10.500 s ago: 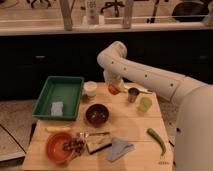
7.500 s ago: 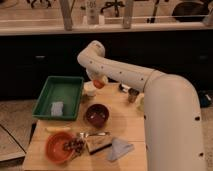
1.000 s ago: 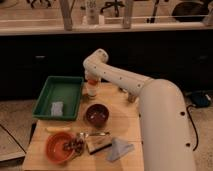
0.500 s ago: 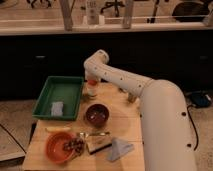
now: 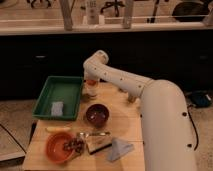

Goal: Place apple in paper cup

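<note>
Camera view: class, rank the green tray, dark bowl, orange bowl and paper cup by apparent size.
1. green tray
2. orange bowl
3. dark bowl
4. paper cup, smallest
The gripper hangs over the cup, shut on the apple.

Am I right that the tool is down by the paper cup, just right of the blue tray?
Not quite: the camera view shows the tray is green, not blue. The tool is indeed down by the paper cup, just right of it.
</note>
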